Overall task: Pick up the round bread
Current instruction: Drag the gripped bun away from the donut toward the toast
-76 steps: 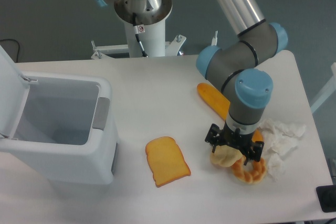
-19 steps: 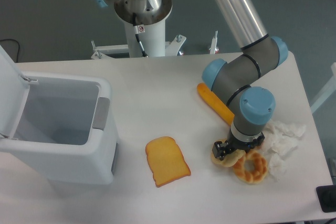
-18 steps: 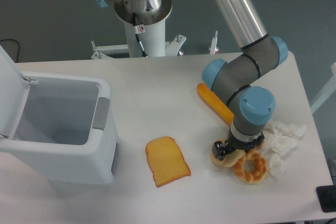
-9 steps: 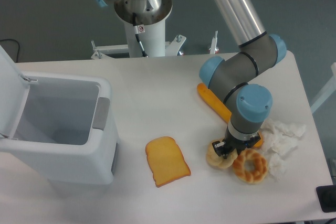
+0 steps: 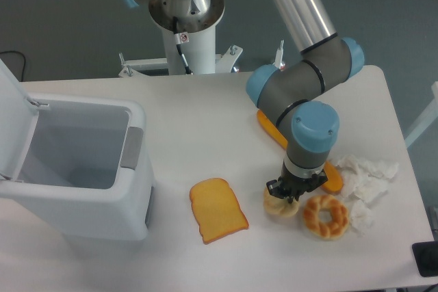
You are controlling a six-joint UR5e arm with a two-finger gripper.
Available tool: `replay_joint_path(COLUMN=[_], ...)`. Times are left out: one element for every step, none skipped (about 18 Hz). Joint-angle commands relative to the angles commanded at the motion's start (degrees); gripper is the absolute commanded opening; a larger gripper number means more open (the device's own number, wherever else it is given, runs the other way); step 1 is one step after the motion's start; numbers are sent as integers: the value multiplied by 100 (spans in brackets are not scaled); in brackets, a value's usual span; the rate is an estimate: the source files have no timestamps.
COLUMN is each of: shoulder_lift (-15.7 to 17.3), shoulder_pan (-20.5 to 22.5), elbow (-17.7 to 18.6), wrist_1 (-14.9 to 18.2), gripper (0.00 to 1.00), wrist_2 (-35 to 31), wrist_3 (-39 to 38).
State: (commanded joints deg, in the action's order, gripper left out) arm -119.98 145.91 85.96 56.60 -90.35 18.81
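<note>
We find the gripper [image 5: 284,194] closed on the bun [image 5: 280,204] directly beneath it, the ring bread [image 5: 326,215] just right, so the grasp appears made and a straight lift is due.

The round bread [image 5: 279,205] was pale cream-yellow, partly covered by the black hand [image 5: 289,191]. Beside it the ring-shaped bread [image 5: 326,216] was golden-brown with paler patches. The toast slice [image 5: 217,210] was orange with a darker crust edge. A long orange piece [image 5: 271,126] showed behind the arm. The crumpled paper [image 5: 367,176] was white, as was the table [image 5: 205,128]. The bin [image 5: 75,169] was light grey-white. The arm [image 5: 305,87] was grey with light blue caps.
</note>
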Motion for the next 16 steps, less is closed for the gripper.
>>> replay_joint_path(shoulder_lift=[114, 220, 308, 344, 370, 422, 545, 624, 703, 800, 897, 959, 1037, 1090, 1108, 1109], shoulder_pan=[-44, -88, -132, -168, -203, -220, -221, -282, -334, -344, -378, -466, -528, -537, -581, -616], elbow=[0, 0, -35, -70, -105, -114, -106, -114, -123, -123, -132, -132, -175, -254, -264, -264], wrist_1=[0, 0, -9, -35, -35, -35, -26, -26, -35, -35, -35, -44, -44, -18, -9, -9], gripper=[0, 0, 0, 0, 0, 0, 0, 0, 0, 0, 0, 0, 0, 0, 0, 0], wrist_2=[9, 26, 44, 44, 44, 44, 70, 79, 62, 70, 79, 96, 114, 175, 271, 316], wrist_3=[44, 79, 114, 193, 359, 569, 789, 1026, 1333, 1641, 1844, 1985, 2100, 2153, 2171, 2223])
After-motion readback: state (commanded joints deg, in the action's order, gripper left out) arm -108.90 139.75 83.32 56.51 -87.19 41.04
